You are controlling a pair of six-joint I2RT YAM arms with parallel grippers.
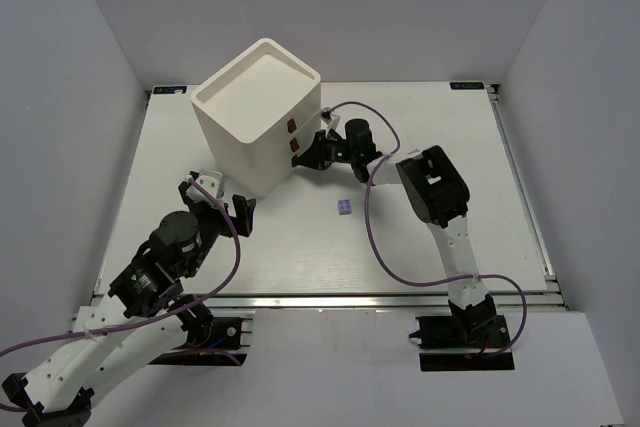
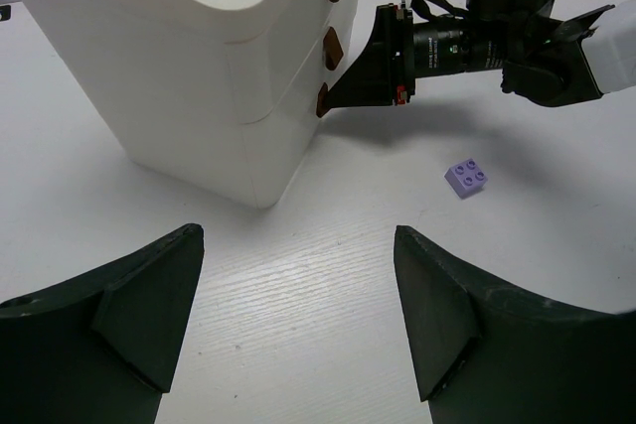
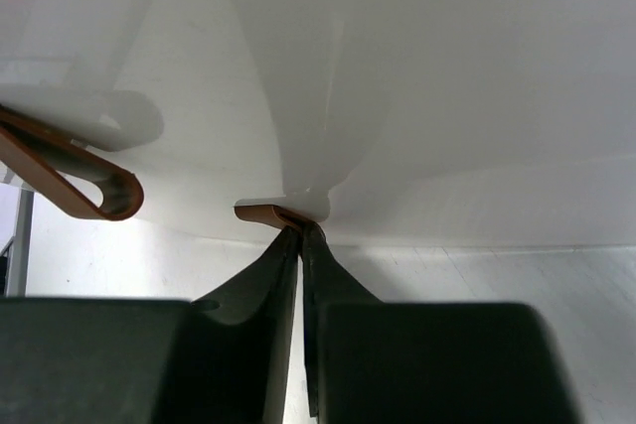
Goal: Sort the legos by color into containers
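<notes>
1. White counter (image 1: 300, 257). Carries the cabinet, one loose brick and both arms' working ends.
2. White rounded cabinet (image 1: 255, 112). Stands upright toward the far left of the counter, one corner turned to the near edge. Holds three stacked drawers (image 2: 283, 67), each with a small red-brown handle on the face toward the right arm.
3. Right arm (image 1: 432, 187). Reaches from its base at the near right, across and leftward to the handle face, with a purple cable (image 1: 372, 237) looping beside it.
4. Left tool (image 1: 222, 199). Hangs over the counter just before the cabinet's near corner, fingers (image 2: 149, 315) spread wide, nothing between them.
5. Right tool (image 2: 333, 98). Meets the front of the bottom drawer, fingers (image 3: 283, 275) pressed nearly flat together with only a sliver of gap. Probably pinches the lowest handle (image 3: 270, 212), though the close view shows just the tab's edge at the tips.
6. Other two handles (image 2: 334, 47). Sit above the lowest one in a column, untouched.
7. Pale purple brick (image 1: 344, 207) (image 2: 467, 178). Lies studs up on the bare counter, four studs showing, near the right tool, apart from the cabinet, outside every drawer.
</notes>
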